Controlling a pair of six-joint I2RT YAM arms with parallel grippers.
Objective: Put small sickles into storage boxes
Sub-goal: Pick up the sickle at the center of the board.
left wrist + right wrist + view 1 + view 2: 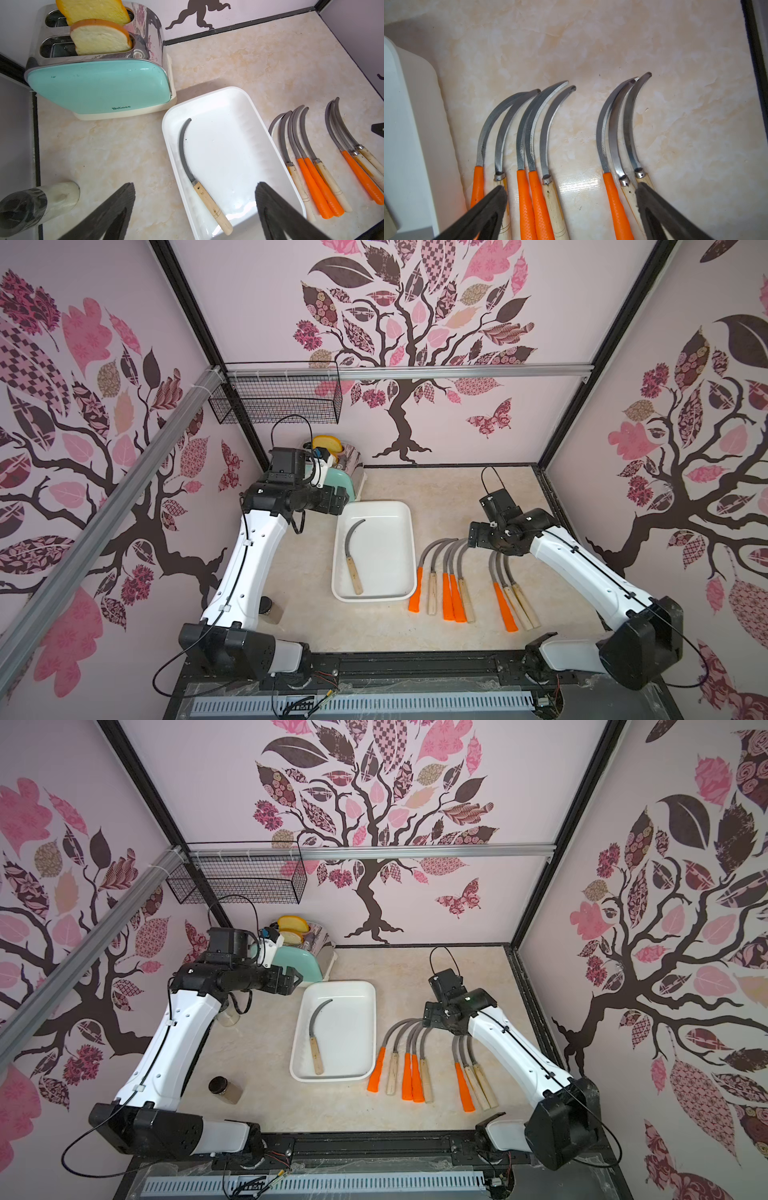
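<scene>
While its jaws stand spread and empty, the right end effector (571,189) hangs over eight small grey-bladed sickles (446,593), orange or pale wood handled, side by side on the beige marbled counter (436,489). Beside them, the shallow white rectangular plastic tray (374,502) holds one wooden-handled sickle (354,574). The left end effector (195,187), also spread, empty, hovers by the tray's far left corner.

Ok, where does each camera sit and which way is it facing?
Top views: high behind the robot, looking down and forward; left arm and right arm show.
Left wrist: on the left arm, looking down at the white tray and toaster; the open left hand shows.
Right wrist: on the right arm, looking down at eight loose sickles; the open right hand shows.
Shared: every view shows the tray and those sickles.
</scene>
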